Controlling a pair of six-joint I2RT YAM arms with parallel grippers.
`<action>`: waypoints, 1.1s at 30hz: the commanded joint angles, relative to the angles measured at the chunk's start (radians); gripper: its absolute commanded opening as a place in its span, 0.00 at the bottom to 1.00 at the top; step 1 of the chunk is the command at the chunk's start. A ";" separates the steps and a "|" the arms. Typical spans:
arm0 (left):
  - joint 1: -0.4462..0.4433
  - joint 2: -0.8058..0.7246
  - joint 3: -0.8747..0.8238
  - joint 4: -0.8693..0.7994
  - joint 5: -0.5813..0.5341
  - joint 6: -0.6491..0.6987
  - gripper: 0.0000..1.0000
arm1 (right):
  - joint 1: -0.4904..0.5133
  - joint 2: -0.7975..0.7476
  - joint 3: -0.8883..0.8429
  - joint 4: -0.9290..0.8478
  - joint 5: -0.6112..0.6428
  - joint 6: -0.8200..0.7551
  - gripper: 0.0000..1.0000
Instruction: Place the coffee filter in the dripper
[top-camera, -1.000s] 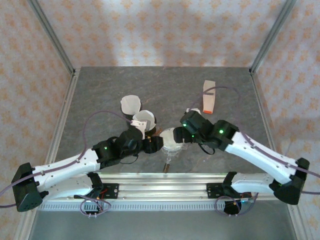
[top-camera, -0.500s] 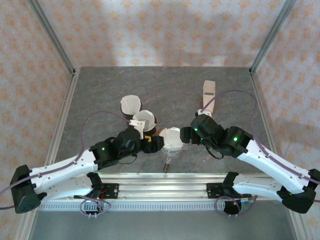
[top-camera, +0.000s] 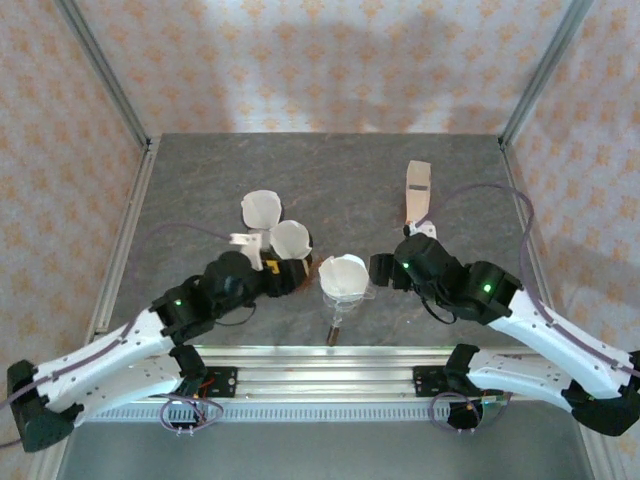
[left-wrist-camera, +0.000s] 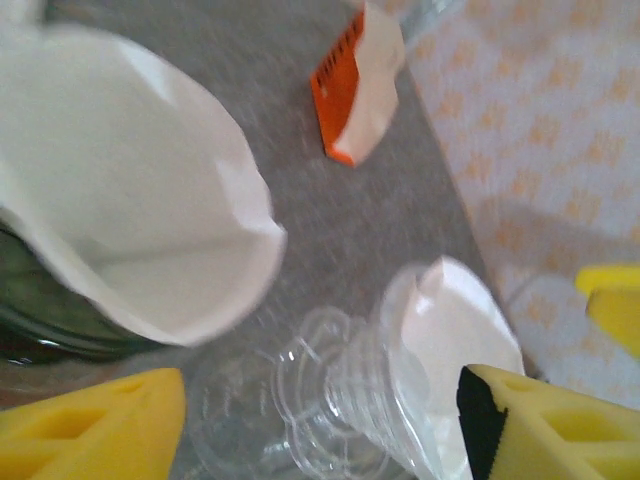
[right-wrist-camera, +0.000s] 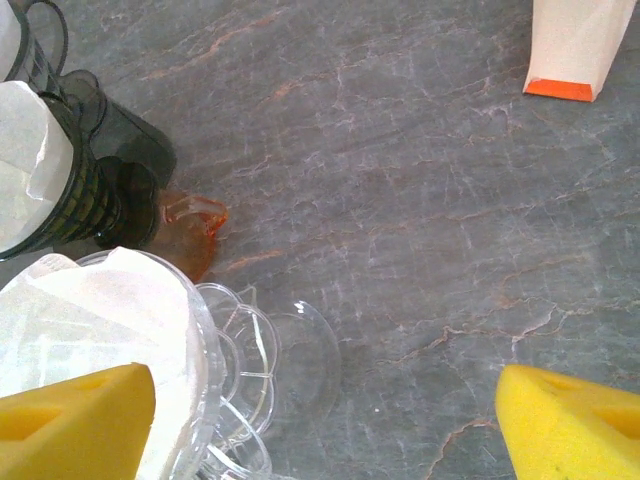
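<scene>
Grey tabletop (top-camera: 200, 180) bears filter-lined dripper (top-camera: 344, 280) between released left claw (top-camera: 298, 277) and released right claw (top-camera: 378, 270), dark drippers (right-wrist-camera: 95, 195) beside.

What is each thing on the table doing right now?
Clear dripper: white filter inside.
Far dark dripper: filter inside.
Near dark dripper: filter inside.
Orange-tipped packet: lying on the table.
Left gripper: open, empty.
Right gripper: open, empty.

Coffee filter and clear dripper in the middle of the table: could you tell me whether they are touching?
Touching. The right wrist view shows the coffee filter seated inside the clear dripper, its paper lying against the glass wall.
</scene>
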 joint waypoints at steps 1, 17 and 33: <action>0.097 -0.083 0.025 -0.126 -0.023 0.030 0.70 | 0.001 -0.042 -0.036 0.033 0.049 0.019 0.88; 0.674 0.001 -0.083 -0.057 0.161 -0.020 0.17 | 0.001 -0.133 -0.130 0.099 0.087 0.018 0.88; 0.711 0.475 -0.323 0.636 0.254 -0.267 0.00 | 0.001 -0.162 -0.139 0.114 0.102 -0.013 0.88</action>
